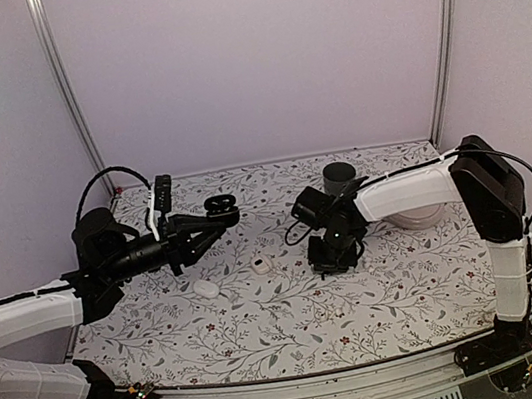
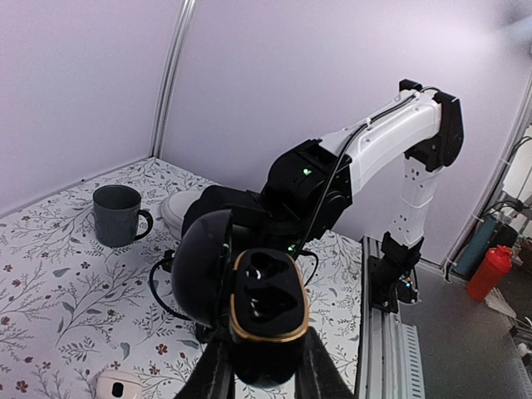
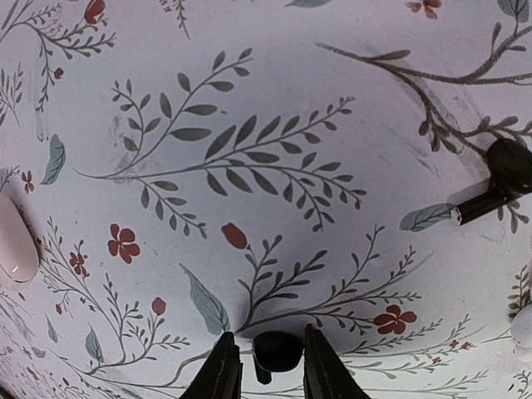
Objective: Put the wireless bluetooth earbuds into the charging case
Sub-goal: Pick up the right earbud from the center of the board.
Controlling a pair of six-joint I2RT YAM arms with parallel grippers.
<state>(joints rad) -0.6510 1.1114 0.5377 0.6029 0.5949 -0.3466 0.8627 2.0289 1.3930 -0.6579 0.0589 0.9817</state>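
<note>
The left gripper (image 2: 264, 367) is clamped on the lower body of the charging case (image 2: 268, 309). It holds the case up off the floral table (image 1: 364, 307), lid swung back, its 2 sockets bare and facing up toward the wrist camera. That arm reaches in low from the left, forearm near level, fingers pointing across toward the other arm.

The right gripper (image 3: 272, 367) points straight down at the cloth, the arm's elbow high and its wrist folded under. Between the fingers sits 1 black earbud (image 3: 277, 350), close against 1 finger with a sliver of cloth showing on the other side. Whether they pinch it or only bracket it I cannot tell. A 2nd earbud (image 3: 497, 179) lies loose on the table, well apart from the fingers toward the upper right of the wrist view. Its stem runs from the bulb down-left, at a slant to the line between the fingers.

The relation that matters is the gap between the bracketed earbud and the open sockets. In the overhead view the case sits well to the left of the right gripper and a little farther back. The right arm is much the nearer to both earbuds, so I judge that it has to carry each 1 leftward and drop it stem-first into a socket.
</note>
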